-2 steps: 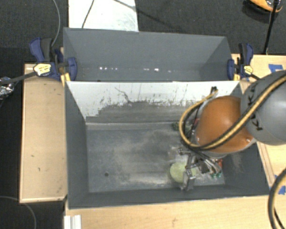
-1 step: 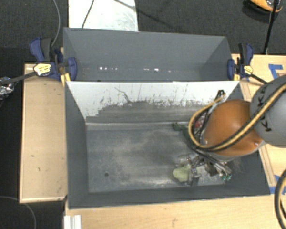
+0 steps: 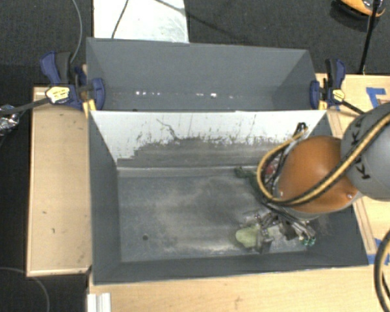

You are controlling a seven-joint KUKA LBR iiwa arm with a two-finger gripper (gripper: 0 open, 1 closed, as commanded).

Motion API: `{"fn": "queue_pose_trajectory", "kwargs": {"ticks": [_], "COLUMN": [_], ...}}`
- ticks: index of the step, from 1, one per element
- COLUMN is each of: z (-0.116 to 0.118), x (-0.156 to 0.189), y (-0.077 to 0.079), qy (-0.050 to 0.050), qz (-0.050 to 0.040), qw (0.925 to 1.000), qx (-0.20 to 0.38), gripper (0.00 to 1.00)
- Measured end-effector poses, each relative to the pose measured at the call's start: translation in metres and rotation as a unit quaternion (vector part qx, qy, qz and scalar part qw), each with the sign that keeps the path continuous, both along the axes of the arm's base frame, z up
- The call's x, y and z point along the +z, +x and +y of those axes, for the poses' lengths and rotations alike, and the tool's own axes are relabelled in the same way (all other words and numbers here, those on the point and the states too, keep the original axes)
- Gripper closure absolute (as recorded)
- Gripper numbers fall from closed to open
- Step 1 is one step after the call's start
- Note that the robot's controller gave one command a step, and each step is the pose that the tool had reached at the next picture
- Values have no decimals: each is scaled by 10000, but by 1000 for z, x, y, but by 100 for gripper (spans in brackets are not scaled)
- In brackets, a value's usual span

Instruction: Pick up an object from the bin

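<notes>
Grey bin (image 3: 104, 194), floor at lower centre-right of the frame. A small pale-green lump (image 3: 248, 237) lies near the front wall, just left of the gripper (image 3: 273, 229), which sits beneath the orange wrist cover (image 3: 312, 174). Whether the gripper is open, or grasping anything, cannot be told. The lump shows no clear long axis and no legible writing.

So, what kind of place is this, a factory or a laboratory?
Most likely a robotics laboratory, a bin-picking test station: a robot arm with its gripper low in a scratched grey metal bin, beside a small pale green thing, and loose cables on the dark floor around.
</notes>
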State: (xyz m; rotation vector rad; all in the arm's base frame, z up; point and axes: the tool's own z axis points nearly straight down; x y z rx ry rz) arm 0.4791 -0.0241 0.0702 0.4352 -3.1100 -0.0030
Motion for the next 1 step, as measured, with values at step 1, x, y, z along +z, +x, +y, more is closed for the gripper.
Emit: {"fn": "queue_pose_trajectory", "kwargs": {"ticks": [1], "z": [-15], "x": [156], "y": [8], "qy": [1], "qz": [-25], "qw": [9999], "qx": [-156], "gripper": [100]}}
